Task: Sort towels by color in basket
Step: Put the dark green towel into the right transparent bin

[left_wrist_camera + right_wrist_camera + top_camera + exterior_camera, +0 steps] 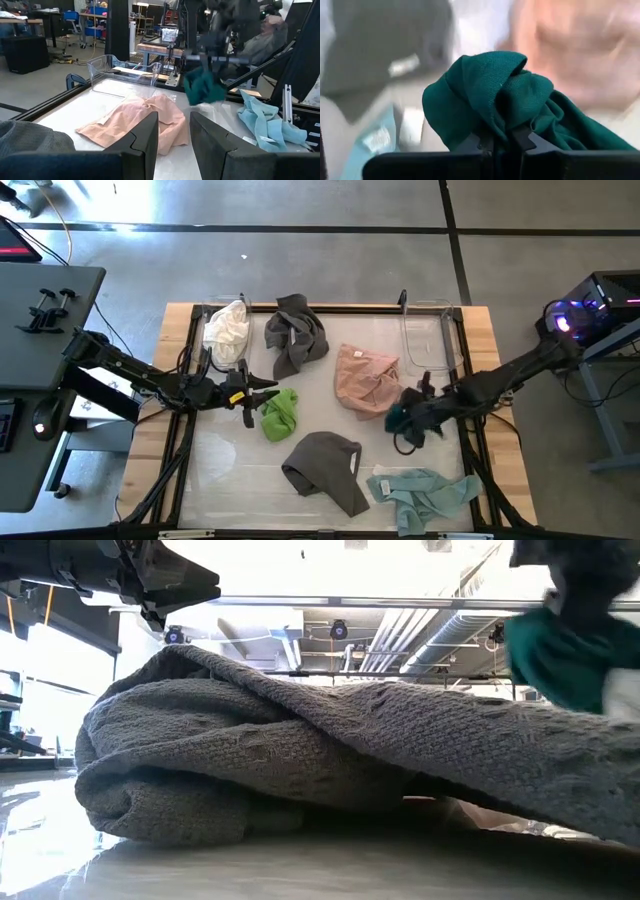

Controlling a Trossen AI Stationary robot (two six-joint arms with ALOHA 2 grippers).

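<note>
My right gripper (418, 412) is shut on the dark teal towel (403, 420), just right of the pink towel (365, 378). The teal towel also shows in the left wrist view (202, 86) and the low view (560, 655). My left gripper (262, 392) is open and hovers beside the lime green towel (280, 413), touching nothing. One dark grey towel (297, 332) lies at the far side, the other (325, 468) near the front edge. The cream towel (227, 328) lies far left. The pale mint towel (425, 495) lies near right. My right gripper pinches a bunched fold of the dark teal towel (502, 131) between its two fingers (476, 145), in several layers. The fingers come from above. The towel hangs crumpled below them (202, 86), lifted clear of the table.
A clear plastic basket (425, 330) stands at the far right corner, also in the left wrist view (122, 70). The near dark grey towel (350, 760) fills the low view. A black frame (180, 450) runs along the table edges. A person sits beyond the table (260, 42).
</note>
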